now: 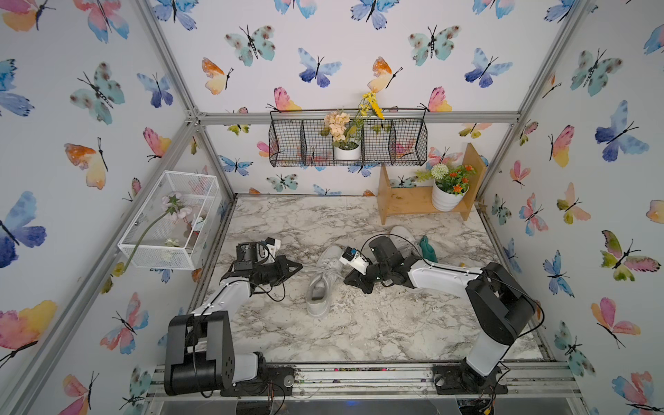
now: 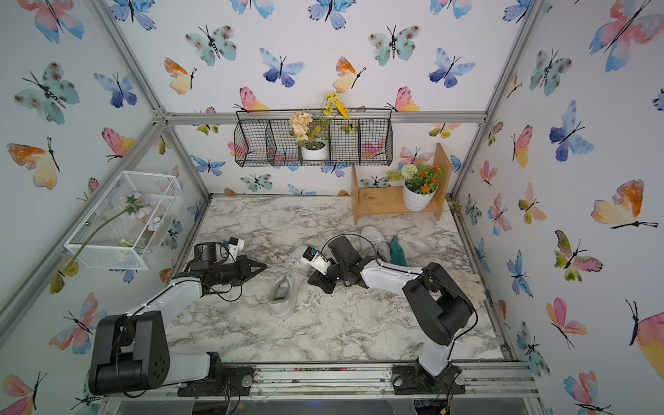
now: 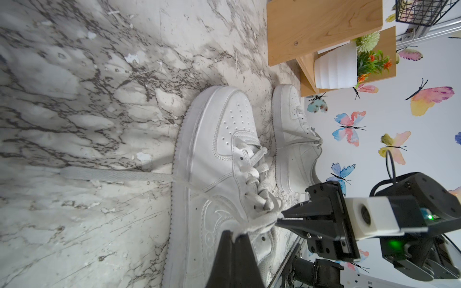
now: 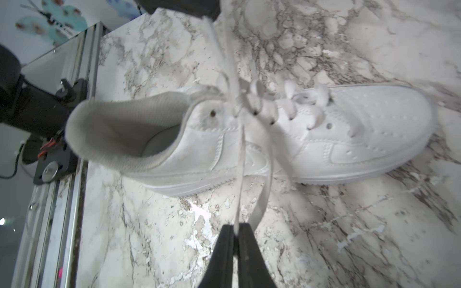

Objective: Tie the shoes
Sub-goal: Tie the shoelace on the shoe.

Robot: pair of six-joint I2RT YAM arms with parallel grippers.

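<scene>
One white shoe (image 1: 319, 287) (image 2: 284, 294) lies mid-table with its toe pointing away from the arm bases. The other shoe (image 1: 402, 235) (image 3: 291, 129) stands behind my right arm, partly hidden. My left gripper (image 1: 300, 267) (image 3: 233, 235) sits at the near shoe's left side, shut on a white lace (image 3: 259, 224) by the top eyelets. My right gripper (image 1: 345, 281) (image 4: 236, 228) is at the shoe's right side. Its jaws are pinched on a lace strand (image 4: 240, 159) that runs taut from the shoe (image 4: 324, 139). A loose lace end (image 3: 112, 174) trails across the marble.
A teal glove (image 1: 428, 248) lies beside the far shoe. A wooden shelf (image 1: 406, 204) holding a potted plant (image 1: 447, 196) stands at the back right. A white wire basket (image 1: 169, 219) hangs on the left wall, and a black wire basket (image 1: 402, 143) hangs on the back wall.
</scene>
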